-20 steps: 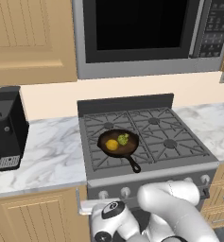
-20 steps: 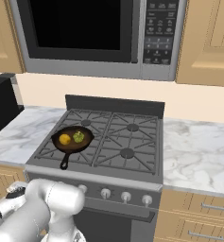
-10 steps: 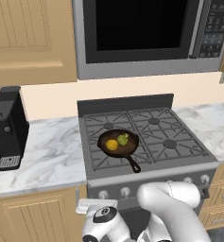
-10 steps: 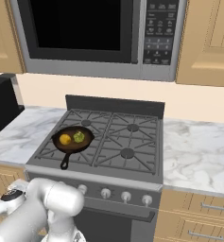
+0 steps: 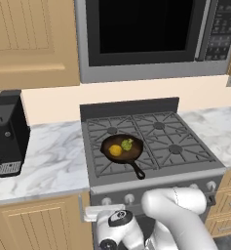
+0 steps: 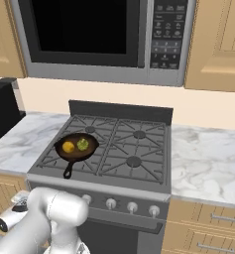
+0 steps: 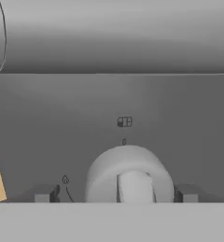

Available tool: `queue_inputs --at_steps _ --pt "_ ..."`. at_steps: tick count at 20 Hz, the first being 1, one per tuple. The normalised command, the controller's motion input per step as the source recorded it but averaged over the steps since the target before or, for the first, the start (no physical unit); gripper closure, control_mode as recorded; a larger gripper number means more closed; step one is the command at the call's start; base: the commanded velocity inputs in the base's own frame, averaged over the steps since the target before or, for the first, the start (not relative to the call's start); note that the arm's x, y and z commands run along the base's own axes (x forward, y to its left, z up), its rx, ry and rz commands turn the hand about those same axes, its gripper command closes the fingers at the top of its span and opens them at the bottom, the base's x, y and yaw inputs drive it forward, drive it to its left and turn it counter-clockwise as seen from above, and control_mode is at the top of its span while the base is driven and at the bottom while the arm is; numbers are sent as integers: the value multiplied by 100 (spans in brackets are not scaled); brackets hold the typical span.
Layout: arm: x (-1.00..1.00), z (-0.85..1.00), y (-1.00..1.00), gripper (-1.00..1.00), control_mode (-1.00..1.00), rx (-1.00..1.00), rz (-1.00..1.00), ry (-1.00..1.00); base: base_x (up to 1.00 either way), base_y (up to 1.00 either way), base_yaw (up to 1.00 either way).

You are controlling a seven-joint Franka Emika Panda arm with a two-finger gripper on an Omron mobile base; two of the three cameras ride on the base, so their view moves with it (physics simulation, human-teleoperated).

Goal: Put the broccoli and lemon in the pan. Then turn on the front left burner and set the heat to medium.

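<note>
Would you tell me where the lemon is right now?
The lemon lies inside the pan on the stove's front left burner, touching or nearly touching the broccoli; in the left base view it sits left of it.

A kitchen wall is being shown, painted cream (image 5: 53, 105). A built-in microwave (image 5: 151, 34) is being flanked by light wooden upper cabinets (image 5: 31, 41). A white marbled countertop (image 6: 208, 161) is being carried on matching wooden base cabinets (image 5: 36, 227) with drawers (image 6: 210, 223). A black coffee machine (image 5: 9, 132) is being kept on the left counter.
</note>
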Motion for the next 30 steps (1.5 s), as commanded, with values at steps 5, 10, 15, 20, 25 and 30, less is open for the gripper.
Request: queue_inputs --at_steps 5,10,15,20,25,30 --pt "33 -50 -55 100 -100 0 0 7 0 0 0" --pt "45 -52 -17 100 -100 -9 3 12 0 0 0" --pt "48 -46 0 100 -100 -25 12 6 0 0 0" --pt "34 -39 1 100 -100 -39 17 10 0 0 0" --pt "22 -19 9 100 -100 -47 21 6 0 0 0" --pt "1 -6 34 100 -100 -69 22 14 0 0 0"
